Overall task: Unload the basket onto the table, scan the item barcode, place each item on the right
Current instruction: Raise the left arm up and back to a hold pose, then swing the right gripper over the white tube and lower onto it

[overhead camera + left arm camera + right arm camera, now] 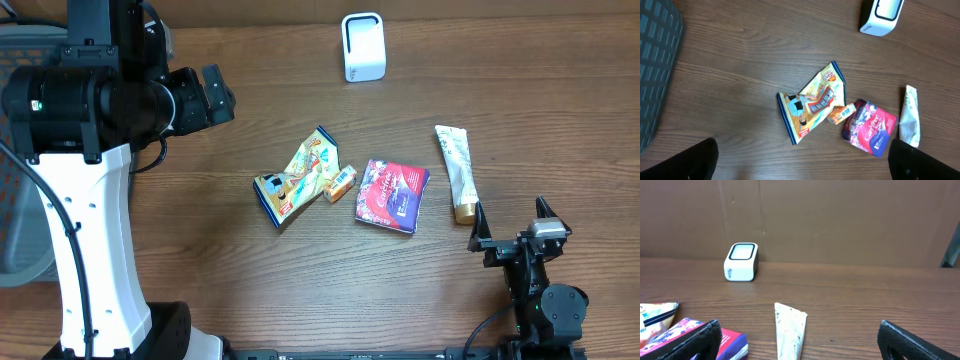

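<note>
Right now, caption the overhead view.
Snack bag, box, purple pouch and tube lie near the white scanner; left tool, right tool open.

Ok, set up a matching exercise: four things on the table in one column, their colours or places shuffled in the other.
Things:
1. scanner
2. tube
3. pouch
4. bag

Descriptions:
A. purple and red, lying flat in the middle
B. white box, farthest back
C. yellow and blue, crumpled
D. pale with a gold cap, rightmost

Pairs: 1-B, 2-D, 3-A, 4-C

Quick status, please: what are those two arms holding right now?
Left gripper, right gripper: fingers open, empty. Snack bag, purple pouch, tube untouched on table. Nothing blocking white scanner.
</note>
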